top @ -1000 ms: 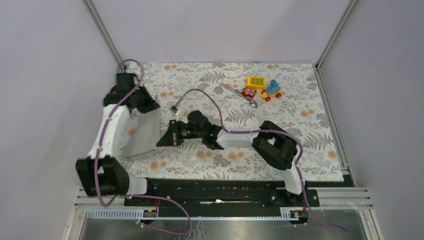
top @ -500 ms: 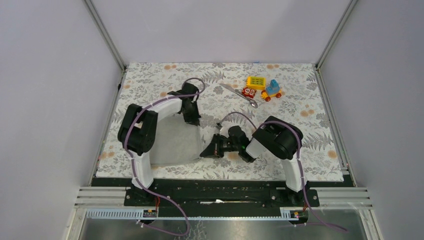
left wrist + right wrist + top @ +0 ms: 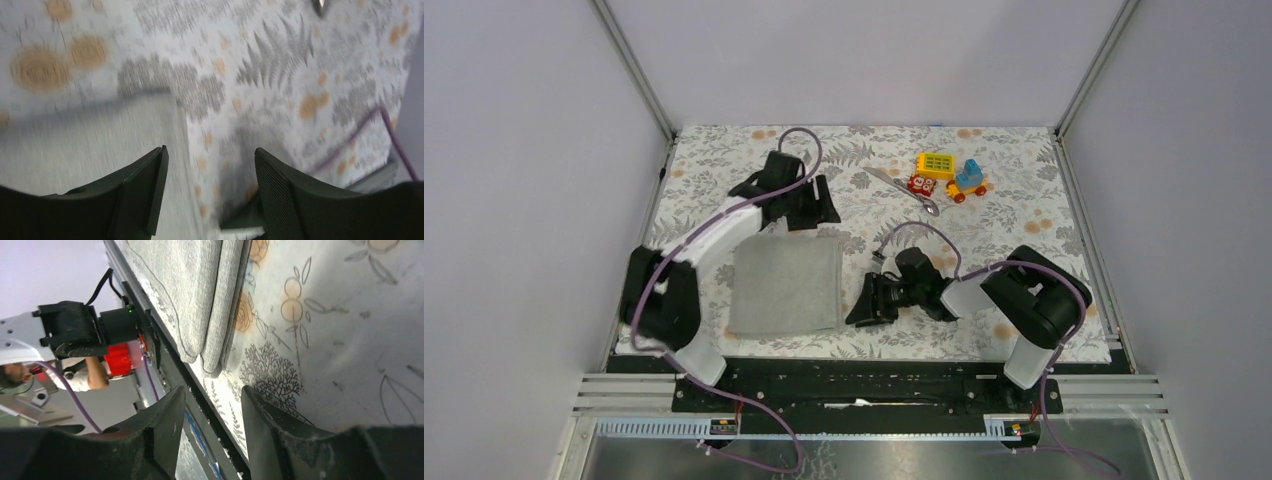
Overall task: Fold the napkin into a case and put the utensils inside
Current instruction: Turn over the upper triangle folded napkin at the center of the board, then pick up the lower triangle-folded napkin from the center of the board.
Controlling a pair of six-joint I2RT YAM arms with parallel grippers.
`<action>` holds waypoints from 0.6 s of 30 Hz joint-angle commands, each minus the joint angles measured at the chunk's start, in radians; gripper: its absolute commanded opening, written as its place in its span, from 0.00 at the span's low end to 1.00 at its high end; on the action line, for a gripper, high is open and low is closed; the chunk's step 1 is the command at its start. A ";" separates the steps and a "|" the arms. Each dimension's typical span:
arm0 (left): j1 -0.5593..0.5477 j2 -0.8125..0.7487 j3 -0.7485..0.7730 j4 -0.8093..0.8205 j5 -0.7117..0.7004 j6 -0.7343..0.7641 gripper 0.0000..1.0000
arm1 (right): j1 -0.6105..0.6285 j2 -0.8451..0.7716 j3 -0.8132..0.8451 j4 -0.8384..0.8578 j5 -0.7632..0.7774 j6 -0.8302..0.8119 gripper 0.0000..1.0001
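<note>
- The napkin [image 3: 786, 285] lies flat on the tablecloth [image 3: 1044, 230]. From above it reads as a plain grey rectangle, and its layers cannot be counted there.
- The right wrist view shows the napkin's edge [image 3: 210, 290] as two stacked, rounded layers. How far the fold runs is cut off by the top of the frame.
- The left gripper [image 3: 816, 210] hangs just beyond the napkin's far right corner. Its fingers stand apart with nothing between them [image 3: 210, 152].
- The left wrist view is smeared by motion. The napkin's corner [image 3: 90, 135] shows in the open ahead of the dark fingers [image 3: 145, 190], clear of both.
- The right gripper [image 3: 861, 305] sits low, just right of the napkin's near right corner. Its jaws are parted around bare tablecloth [image 3: 212, 390], apart from the cloth's edge.
- The utensils [image 3: 904, 190] lie well beyond the napkin, far and to its right. They show as one slim silver streak ending in a small bowl, and two separate pieces cannot be told apart.
- The toy blocks [image 3: 949, 175] sit just past the utensils, farther from the napkin. Whether they touch the metal is unclear.
- A purple cable [image 3: 370, 130] crosses the tablecloth on the side away from the napkin, cut off at the frame's edge.
</note>
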 commanded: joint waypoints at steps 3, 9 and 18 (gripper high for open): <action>-0.132 -0.320 -0.327 -0.053 0.023 -0.033 0.65 | -0.005 -0.003 0.103 -0.246 0.049 -0.134 0.48; -0.401 -0.429 -0.467 -0.099 -0.201 -0.177 0.62 | 0.017 0.035 0.128 -0.209 0.041 -0.111 0.39; -0.559 -0.302 -0.431 -0.144 -0.413 -0.219 0.38 | 0.041 0.054 0.118 -0.164 0.040 -0.085 0.32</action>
